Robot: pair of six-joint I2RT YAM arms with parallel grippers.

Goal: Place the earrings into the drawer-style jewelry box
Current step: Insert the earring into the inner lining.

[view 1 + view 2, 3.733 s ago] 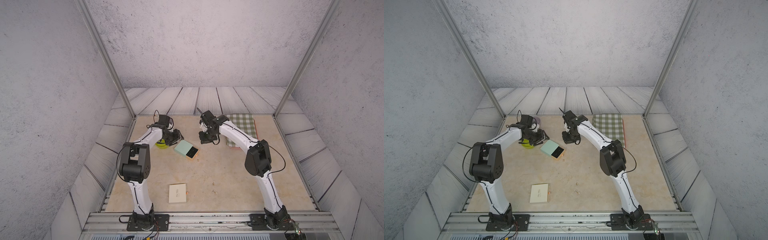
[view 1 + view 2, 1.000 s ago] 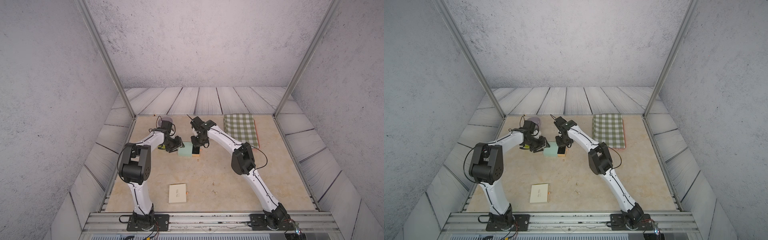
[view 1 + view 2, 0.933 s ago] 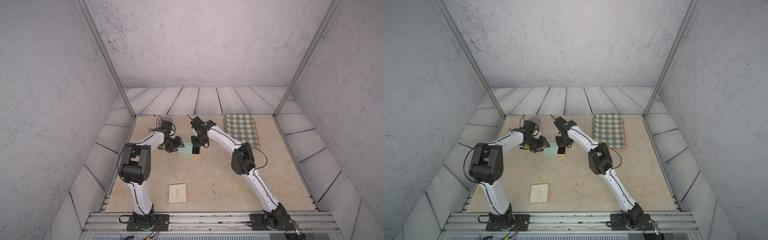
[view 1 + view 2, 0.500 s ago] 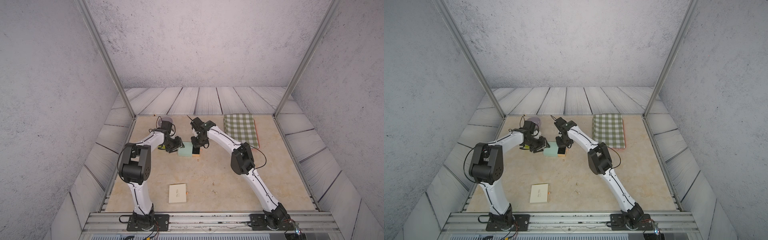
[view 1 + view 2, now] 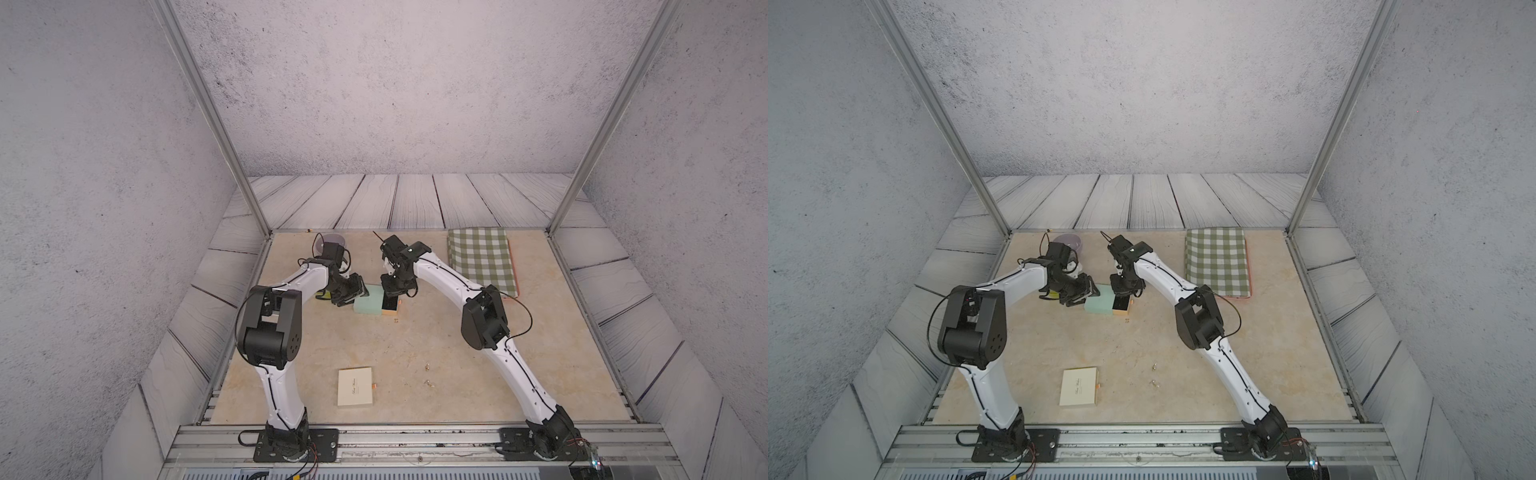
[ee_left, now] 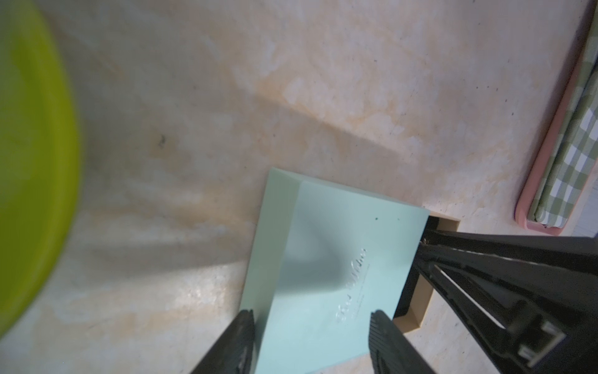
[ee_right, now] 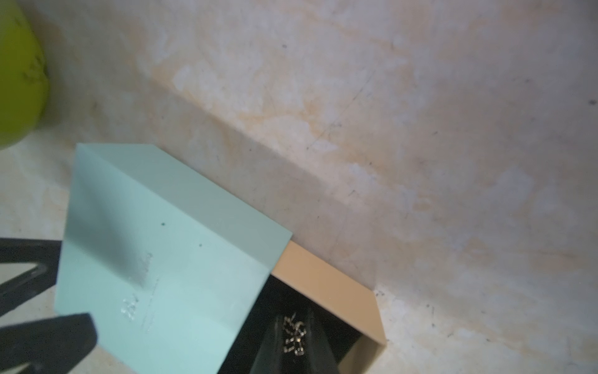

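The jewelry box [image 5: 368, 300] [image 5: 1099, 302] is a mint sleeve [image 6: 326, 259] [image 7: 155, 259] whose tan drawer [image 7: 323, 285] [image 6: 419, 304] is pulled partly out, showing a black inside. My left gripper [image 6: 310, 315] [image 5: 358, 291] is part open at the sleeve's left end. My right gripper [image 7: 293, 327] [image 5: 392, 290] hangs over the open drawer, shut on a small glinting cluster of earrings [image 7: 293, 333]. More earrings [image 5: 428, 374] [image 5: 1155, 374] lie loose on the table near the front. Another tiny piece [image 5: 395, 320] rests just in front of the drawer.
A flat cream box [image 5: 354, 386] [image 5: 1079, 387] lies near the front. A folded green checked cloth [image 5: 482, 259] [image 5: 1219, 262] sits at the back right. A lime-green bowl [image 6: 32, 162] [image 7: 16, 81] stands just left of the box, and a purple bowl [image 5: 1068, 240] behind my left arm.
Over the last second nothing visibly moves. Since the earliest frames the box has been turned square, and my right gripper has come left over the open drawer.
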